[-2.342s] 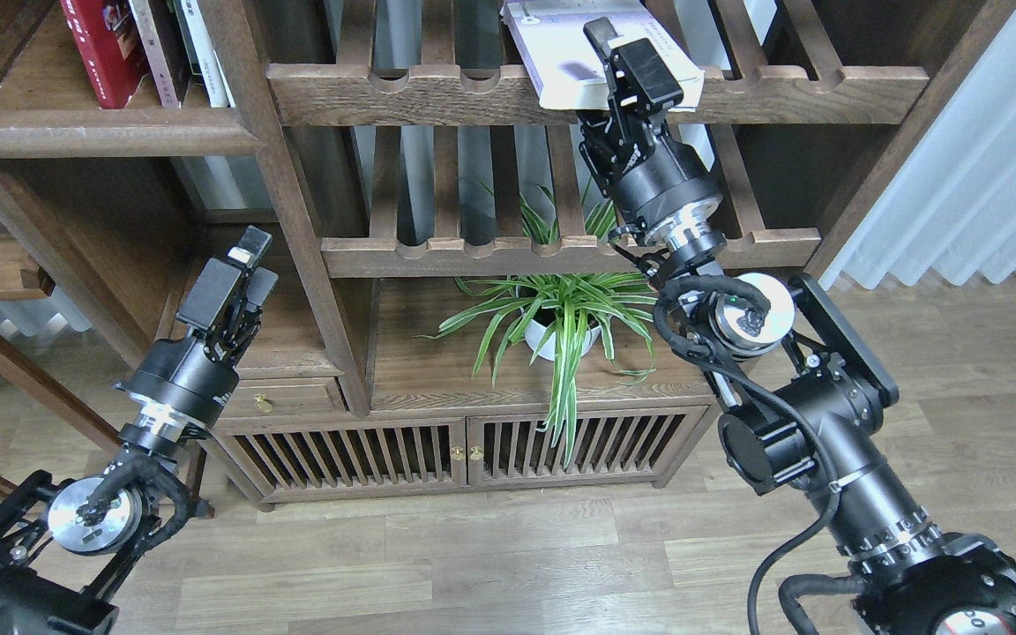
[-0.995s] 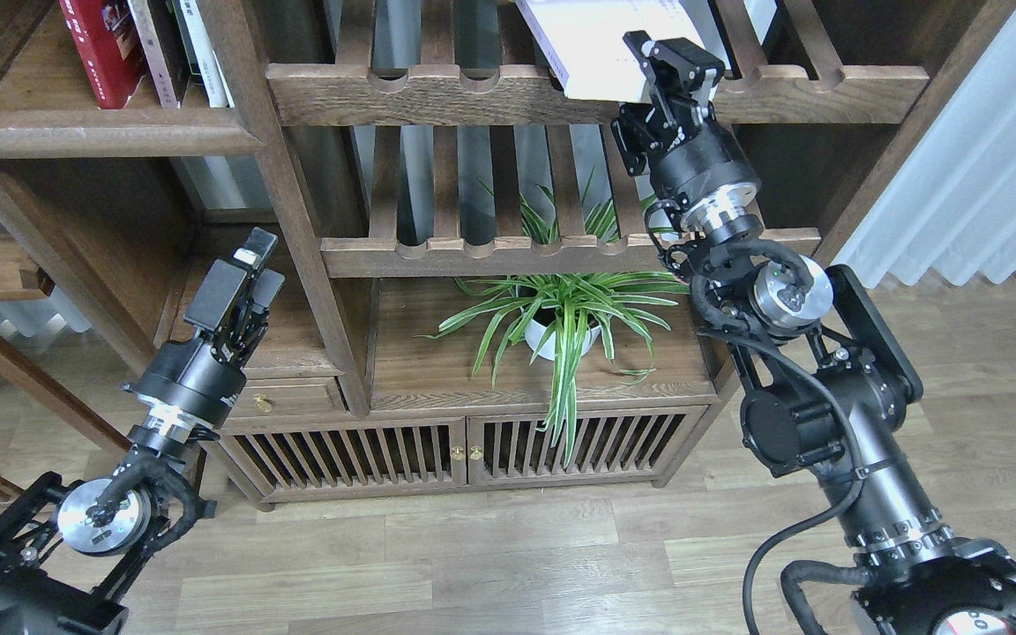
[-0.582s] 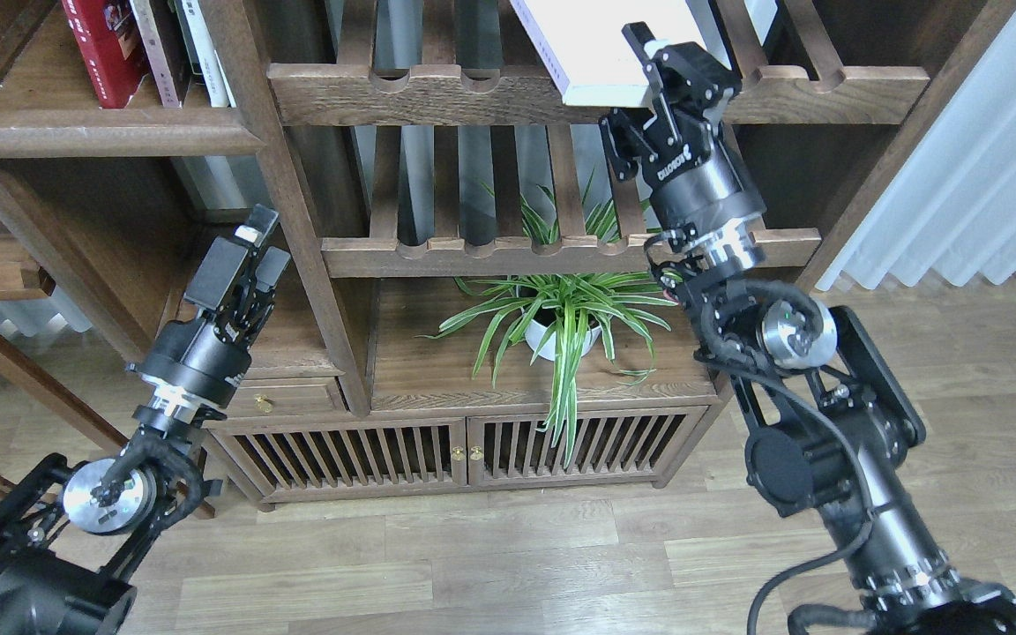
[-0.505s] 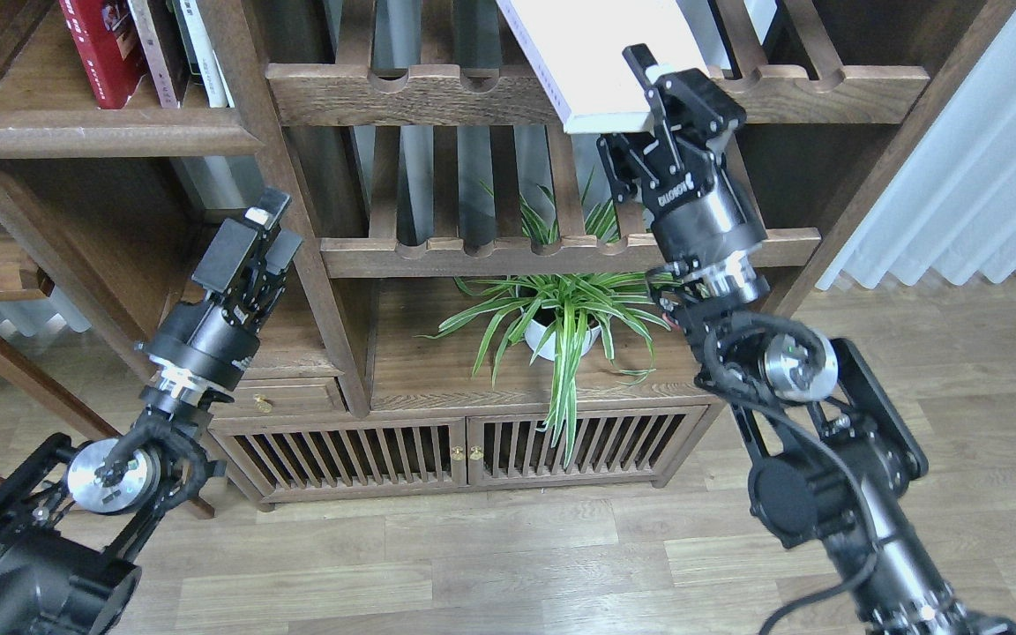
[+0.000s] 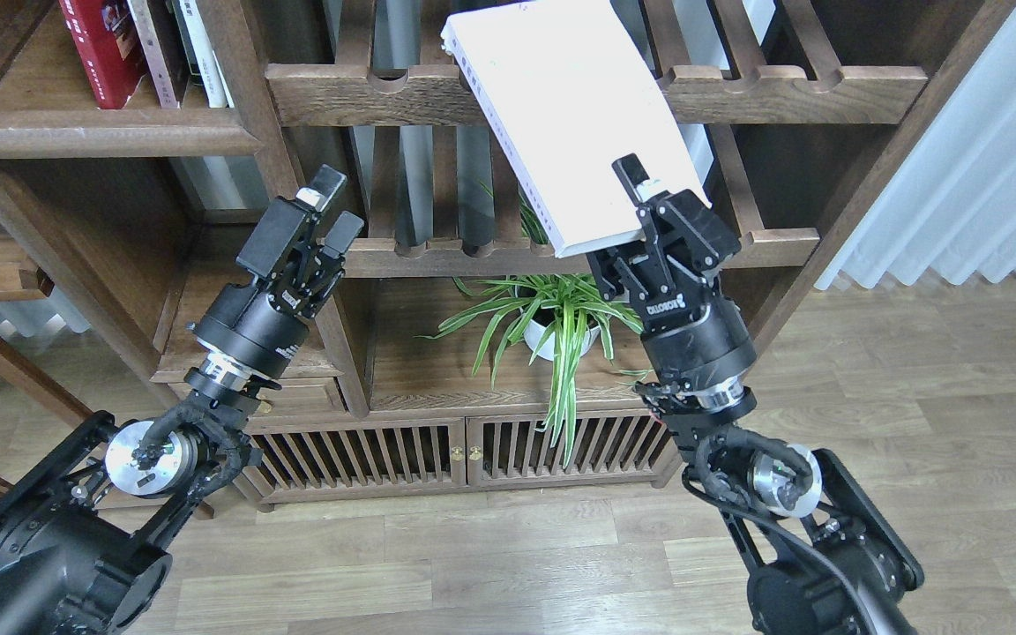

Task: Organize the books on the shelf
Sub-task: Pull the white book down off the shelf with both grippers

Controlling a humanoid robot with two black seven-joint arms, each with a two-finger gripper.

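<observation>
My right gripper [image 5: 649, 216] is shut on the lower right corner of the thick white book [image 5: 574, 115]. It holds the book tilted in the air in front of the slatted racks. A bright red book [image 5: 102, 48] stands with other books on the flat dark-brown shelf [image 5: 102, 132] at the upper left. The dark maroon book does not show clearly. My left gripper [image 5: 323, 216] is open and empty, in front of the bookcase's upright post, below that shelf.
Two slatted racks [image 5: 781, 84] with scalloped rails cross the middle of the bookcase. A potted spider plant [image 5: 561, 322] stands on the cabinet top [image 5: 437, 370] below the held book. A white curtain [image 5: 975, 159] hangs at the right.
My right gripper has pulled the white book off the upper rack, down and toward me. My left gripper has risen and moved right toward the post.
</observation>
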